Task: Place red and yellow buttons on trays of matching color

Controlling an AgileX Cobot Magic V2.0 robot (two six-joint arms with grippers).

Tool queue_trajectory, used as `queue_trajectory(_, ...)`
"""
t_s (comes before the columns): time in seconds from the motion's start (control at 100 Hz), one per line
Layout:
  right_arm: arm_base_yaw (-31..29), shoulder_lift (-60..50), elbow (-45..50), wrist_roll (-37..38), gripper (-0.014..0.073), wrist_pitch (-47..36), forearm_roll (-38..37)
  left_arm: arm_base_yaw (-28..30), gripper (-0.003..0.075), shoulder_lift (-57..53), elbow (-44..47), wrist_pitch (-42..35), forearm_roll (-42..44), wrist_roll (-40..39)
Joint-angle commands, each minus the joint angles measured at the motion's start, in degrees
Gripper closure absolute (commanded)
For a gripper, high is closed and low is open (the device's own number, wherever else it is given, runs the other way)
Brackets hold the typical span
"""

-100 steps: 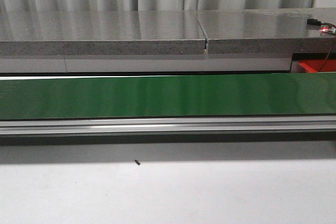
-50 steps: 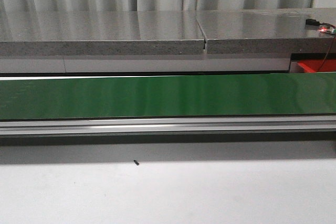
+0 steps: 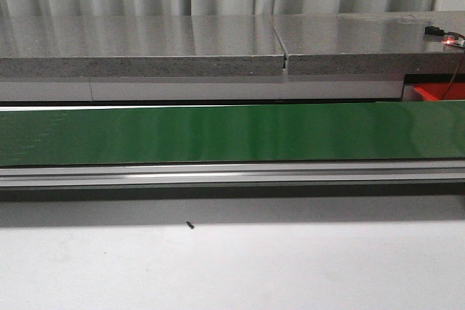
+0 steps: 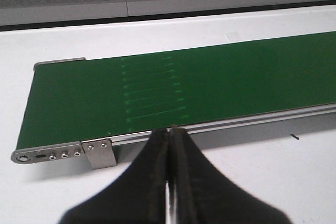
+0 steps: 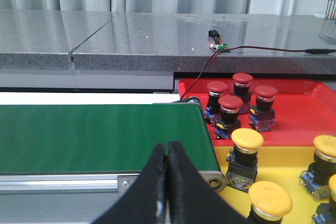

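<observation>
Honestly nothing's changed in the last second: the green belt [image 3: 232, 134] is just as bare, the left gripper [image 4: 169, 145] and right gripper [image 5: 167, 156] are both pinched together on nothing, and beyond the right gripper four red buttons [image 5: 230, 103] sit on the red tray [image 5: 294, 119] and yellow buttons [image 5: 247, 140] on the yellow tray [image 5: 283, 166], so I'd guess it's waiting or done.

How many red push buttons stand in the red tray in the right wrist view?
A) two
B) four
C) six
B: four red push buttons stand in the red tray, grouped near the end of the green conveyor belt.
</observation>
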Motion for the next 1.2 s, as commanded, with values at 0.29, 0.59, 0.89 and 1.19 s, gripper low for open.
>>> queue_trajectory(0.29,0.0,-1.3,-0.9,0.1,0.0684,-5.5,-1.2,-0.4,0.0741,0.4,-1.6,-3.7,-1.0,-0.5)
queue_trajectory(0.59,0.0,-1.3,-0.9,0.1,0.0684,-5.5,-1.2,-0.4,0.0741,0.4,-1.6,-3.7,-1.0,-0.5)
queue_trajectory(0.89,0.0,-1.3,-0.9,0.1,0.0684,-5.5,-1.2,-0.4,0.0741,0.4,-1.6,-3.7,-1.0,-0.5)
queue_trajectory(1.19,0.0,-1.3,-0.9,0.1,0.0684,-5.5,-1.2,-0.4,0.0741,-0.5,-1.6,-4.3,-0.1,-0.6)
